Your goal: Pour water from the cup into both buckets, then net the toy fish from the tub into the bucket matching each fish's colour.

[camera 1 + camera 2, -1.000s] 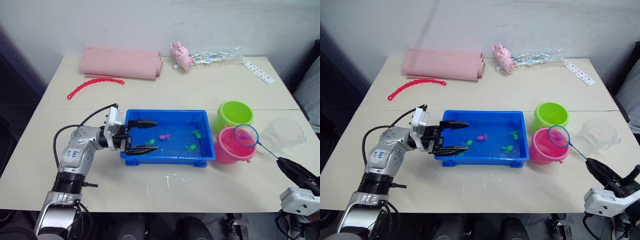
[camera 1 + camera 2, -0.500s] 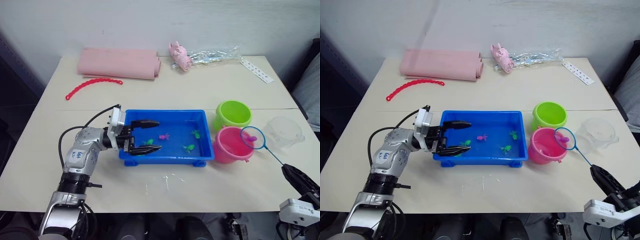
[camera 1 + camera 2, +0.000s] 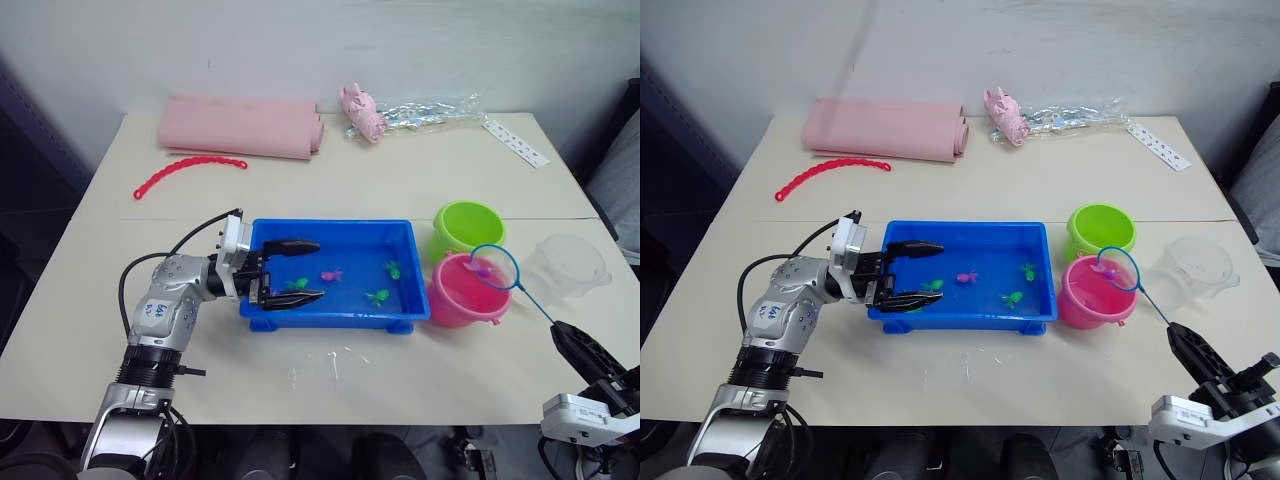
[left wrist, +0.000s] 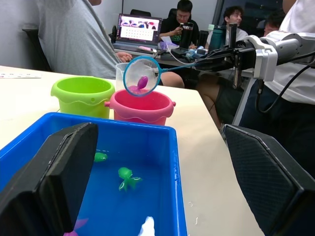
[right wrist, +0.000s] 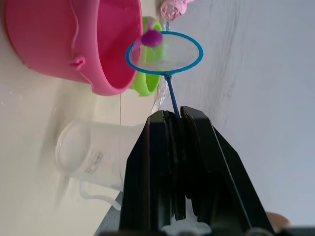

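The blue tub (image 3: 262, 231) sits mid-table with water, one pink toy fish (image 3: 330, 273) and green toy fish (image 3: 379, 295) in it. My left gripper (image 3: 292, 271) is open, its fingers (image 4: 55, 180) reaching over the tub's left end. To the tub's right stand the green bucket (image 3: 470, 228) and the pink bucket (image 3: 462, 292). The net (image 3: 494, 267) hangs over the pink bucket's right rim with a pink fish (image 5: 151, 38) in its mesh. My right gripper (image 3: 562, 337) is shut on the net's handle. The clear cup (image 3: 570, 265) stands right of the buckets.
At the table's back lie a rolled pink cloth (image 3: 240, 126), a red chain (image 3: 190, 172), a pink toy with a clear bag (image 3: 364, 112) and a white strip (image 3: 516, 141). Seated people (image 4: 184, 22) show beyond the table in the left wrist view.
The net with its pink fish shifted a little to the right, then back, over the pink bucket's right rim. The left gripper stayed over the tub.
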{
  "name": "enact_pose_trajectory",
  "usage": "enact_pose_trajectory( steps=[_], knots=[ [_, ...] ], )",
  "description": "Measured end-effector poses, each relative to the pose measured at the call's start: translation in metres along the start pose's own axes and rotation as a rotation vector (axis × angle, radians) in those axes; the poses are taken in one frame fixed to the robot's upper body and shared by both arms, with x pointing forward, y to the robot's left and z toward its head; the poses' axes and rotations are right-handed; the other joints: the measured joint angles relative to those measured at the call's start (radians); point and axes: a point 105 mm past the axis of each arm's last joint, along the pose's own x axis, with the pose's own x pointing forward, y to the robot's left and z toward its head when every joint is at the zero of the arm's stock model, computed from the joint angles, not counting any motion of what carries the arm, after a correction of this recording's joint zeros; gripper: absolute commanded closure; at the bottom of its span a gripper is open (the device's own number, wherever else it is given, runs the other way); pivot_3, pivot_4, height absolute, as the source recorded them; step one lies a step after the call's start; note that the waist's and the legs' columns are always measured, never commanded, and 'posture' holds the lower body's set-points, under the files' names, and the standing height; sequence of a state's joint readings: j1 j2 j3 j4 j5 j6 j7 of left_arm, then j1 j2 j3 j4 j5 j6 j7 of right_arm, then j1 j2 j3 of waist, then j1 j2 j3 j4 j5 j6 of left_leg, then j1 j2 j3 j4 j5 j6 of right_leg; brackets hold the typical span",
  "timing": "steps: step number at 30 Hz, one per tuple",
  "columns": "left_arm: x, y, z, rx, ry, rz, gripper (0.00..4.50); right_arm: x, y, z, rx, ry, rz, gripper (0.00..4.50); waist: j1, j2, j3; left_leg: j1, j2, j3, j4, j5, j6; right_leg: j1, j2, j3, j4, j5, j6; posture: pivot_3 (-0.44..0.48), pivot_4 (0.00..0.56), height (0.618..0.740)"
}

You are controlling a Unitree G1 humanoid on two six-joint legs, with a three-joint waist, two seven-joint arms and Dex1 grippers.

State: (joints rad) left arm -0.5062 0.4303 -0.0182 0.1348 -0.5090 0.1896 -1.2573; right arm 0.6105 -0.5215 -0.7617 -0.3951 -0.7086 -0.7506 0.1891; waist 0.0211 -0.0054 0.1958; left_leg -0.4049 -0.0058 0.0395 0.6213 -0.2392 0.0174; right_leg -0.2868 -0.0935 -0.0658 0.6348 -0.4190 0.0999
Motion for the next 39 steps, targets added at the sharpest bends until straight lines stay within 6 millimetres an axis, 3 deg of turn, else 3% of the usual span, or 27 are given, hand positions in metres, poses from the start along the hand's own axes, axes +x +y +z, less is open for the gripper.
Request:
enact_pose_trajectory(
  steps=[6,9,14,20,24,27,33,39],
  knots=[
    [0.000,0.000,0.000,0.002,0.000,-0.001,0.04,0.003,-0.004,-0.004,-0.021,0.007,-0.002,4.50,0.000,0.000,0.000,0.000,0.000,0.000,0.000,0.000,0.000,0.000,0.000,0.000,0.001,0.000,0.000,0.000,0.150,0.740],
    [0.000,0.000,0.000,0.002,0.000,0.002,0.04,0.001,-0.006,-0.007,0.060,0.020,-0.025,4.50,0.001,0.000,0.000,0.000,0.000,0.000,0.000,0.000,0.000,0.000,0.000,0.000,0.001,0.000,0.000,0.000,0.150,0.740],
    [-0.014,0.002,-0.001,0.005,0.023,0.043,0.04,0.003,-0.009,0.009,0.484,-0.101,0.010,4.50,-0.009,0.000,0.000,0.000,0.000,0.000,0.000,0.000,0.001,0.000,0.000,0.000,0.002,0.000,0.000,0.000,0.150,0.740],
    [-0.049,0.006,0.001,0.012,0.062,0.158,0.04,0.029,-0.046,0.027,0.923,-0.291,0.062,4.50,-0.025,0.000,0.000,0.001,0.001,0.000,0.000,0.001,0.002,0.000,0.000,-0.001,0.003,0.000,0.000,0.000,0.150,0.740],
    [-0.082,0.004,0.004,0.022,0.105,0.271,0.04,0.053,-0.047,0.058,1.189,-0.441,0.334,4.50,-0.022,-0.001,0.000,0.000,0.001,-0.001,0.001,0.000,0.003,0.000,-0.001,-0.002,0.001,0.000,0.000,0.000,0.150,0.740],
    [-0.101,-0.002,0.003,0.026,0.140,0.336,0.04,0.077,-0.052,0.076,1.230,-0.509,0.455,4.50,-0.025,-0.002,0.000,-0.001,0.001,-0.001,0.003,-0.001,0.004,0.000,-0.002,-0.002,0.002,0.000,0.000,0.000,0.150,0.740],
    [-0.119,-0.016,0.002,0.022,0.198,0.392,0.04,0.125,-0.051,0.092,1.204,-0.493,0.556,4.50,-0.019,-0.003,0.002,-0.004,0.001,-0.003,0.004,-0.002,0.003,-0.002,-0.002,-0.003,0.001,0.000,0.000,0.000,0.150,0.740],
    [-0.110,-0.026,0.008,0.040,0.195,0.384,0.04,0.158,-0.032,0.077,1.027,-0.370,0.556,4.50,-0.022,-0.003,0.002,-0.006,0.000,-0.002,0.005,-0.003,0.004,-0.002,-0.003,-0.004,0.000,0.000,0.000,0.000,0.150,0.740]
  ],
)
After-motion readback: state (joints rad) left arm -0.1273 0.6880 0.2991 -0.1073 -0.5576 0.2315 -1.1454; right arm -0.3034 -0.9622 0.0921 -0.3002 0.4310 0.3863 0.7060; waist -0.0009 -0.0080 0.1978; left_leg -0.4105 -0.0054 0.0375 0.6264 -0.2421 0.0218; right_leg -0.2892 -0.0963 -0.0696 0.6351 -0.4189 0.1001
